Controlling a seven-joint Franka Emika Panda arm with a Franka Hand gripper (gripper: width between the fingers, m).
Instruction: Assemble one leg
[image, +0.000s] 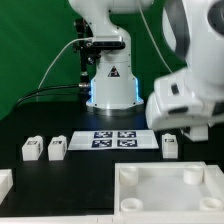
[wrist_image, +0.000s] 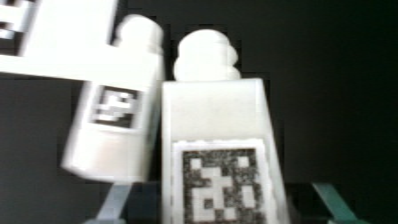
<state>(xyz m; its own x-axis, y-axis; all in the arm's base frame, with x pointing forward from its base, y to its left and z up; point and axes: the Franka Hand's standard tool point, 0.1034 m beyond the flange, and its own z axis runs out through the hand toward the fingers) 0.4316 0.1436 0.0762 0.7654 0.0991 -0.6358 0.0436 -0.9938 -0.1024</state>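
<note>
In the wrist view a white leg (wrist_image: 217, 120) with a black-and-white tag stands between my gripper (wrist_image: 224, 200) fingers. The jaws are closed on the leg. A second leg (wrist_image: 111, 110) lies right beside it, touching or nearly so. In the exterior view my gripper (image: 187, 128) hangs low at the right, mostly hidden by the white hand, just beside a leg (image: 169, 145). Two more legs (image: 32, 148) (image: 57, 147) stand at the exterior view's left. The large white panel (image: 165, 195) with round corner sockets lies in front.
The marker board (image: 115, 138) lies flat in the middle, before the robot base (image: 108, 85). A white part edge (image: 5, 185) shows at the exterior view's lower left. Cables run along the table behind, against a green backdrop.
</note>
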